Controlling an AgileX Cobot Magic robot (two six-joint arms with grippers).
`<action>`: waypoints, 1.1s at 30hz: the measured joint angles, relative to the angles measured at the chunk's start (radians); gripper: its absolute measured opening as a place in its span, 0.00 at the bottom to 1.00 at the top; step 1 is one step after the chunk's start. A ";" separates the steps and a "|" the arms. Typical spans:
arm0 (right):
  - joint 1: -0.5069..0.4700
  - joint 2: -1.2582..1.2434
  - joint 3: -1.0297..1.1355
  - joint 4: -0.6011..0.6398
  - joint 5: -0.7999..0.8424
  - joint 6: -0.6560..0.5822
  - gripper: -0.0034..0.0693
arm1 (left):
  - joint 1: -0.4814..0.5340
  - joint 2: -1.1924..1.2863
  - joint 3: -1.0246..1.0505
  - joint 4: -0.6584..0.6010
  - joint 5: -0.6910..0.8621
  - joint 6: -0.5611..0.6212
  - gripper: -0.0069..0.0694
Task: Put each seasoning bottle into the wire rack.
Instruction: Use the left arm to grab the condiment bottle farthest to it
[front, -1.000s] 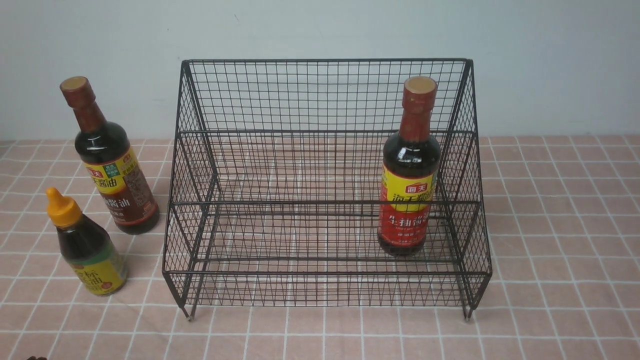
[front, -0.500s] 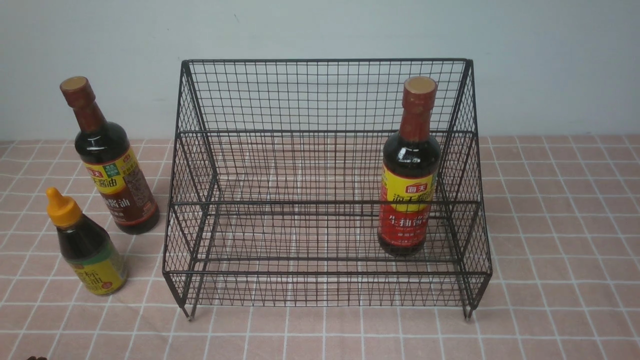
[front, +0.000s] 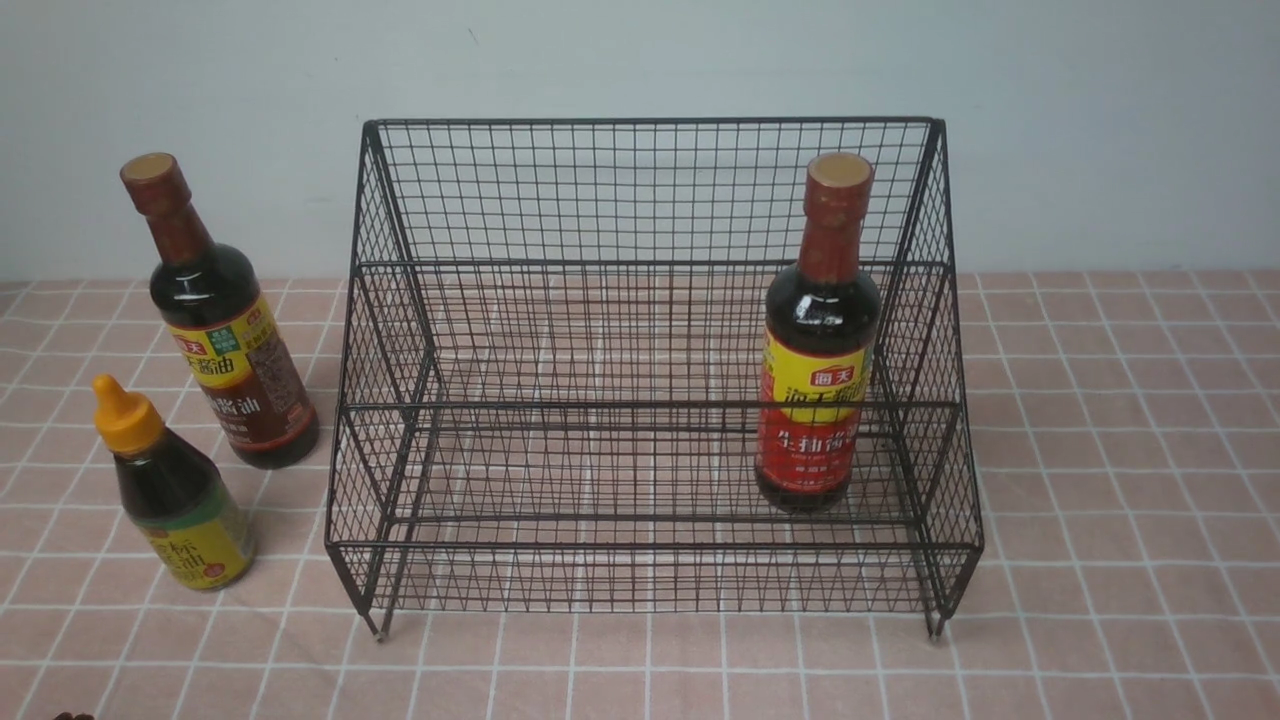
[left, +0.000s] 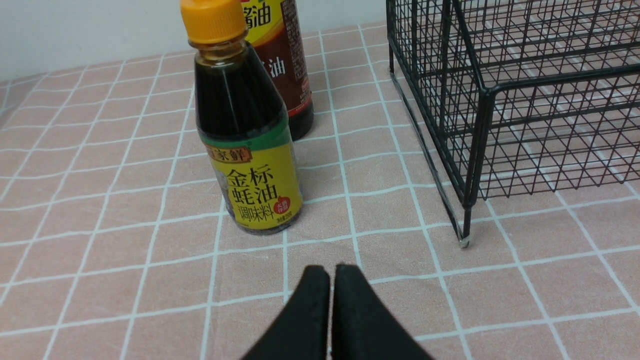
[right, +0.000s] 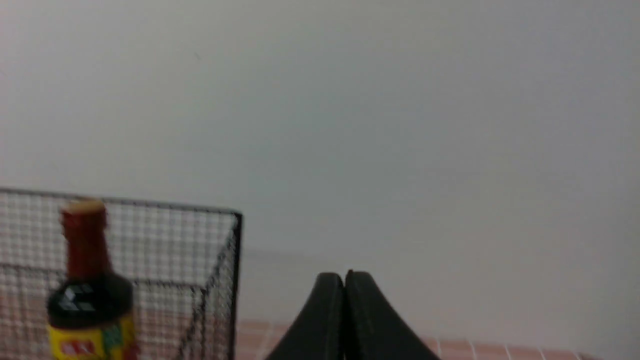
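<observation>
- Wire rack (front: 650, 546), black and tiered, sits toward the back edge of the pink-tiled table (front: 1120, 500).
- The red-yellow soy sauce bottle (front: 818, 400) stands upright inside it, on the middle step at the right end.
- The brown-yellow soy sauce bottle (front: 225, 360) stands outside, near the left edge.
- The short oyster sauce bottle (front: 180, 500) stands just in front of it, also outside.
- My left gripper (left: 331, 272) is pressed together and empty, near the oyster sauce bottle without touching it.
- My right gripper (right: 344, 277) is closed on nothing, raised facing the wall.
</observation>
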 joint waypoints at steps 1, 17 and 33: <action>-0.009 -0.004 0.026 -0.001 -0.003 0.000 0.03 | 0.000 0.000 0.000 0.000 0.000 0.000 0.08; -0.073 -0.176 0.432 -0.029 -0.006 0.013 0.03 | 0.000 0.000 0.000 0.000 -0.001 0.000 0.08; -0.033 -0.178 0.432 -0.029 -0.006 0.019 0.03 | 0.000 0.000 0.000 0.000 -0.001 0.000 0.08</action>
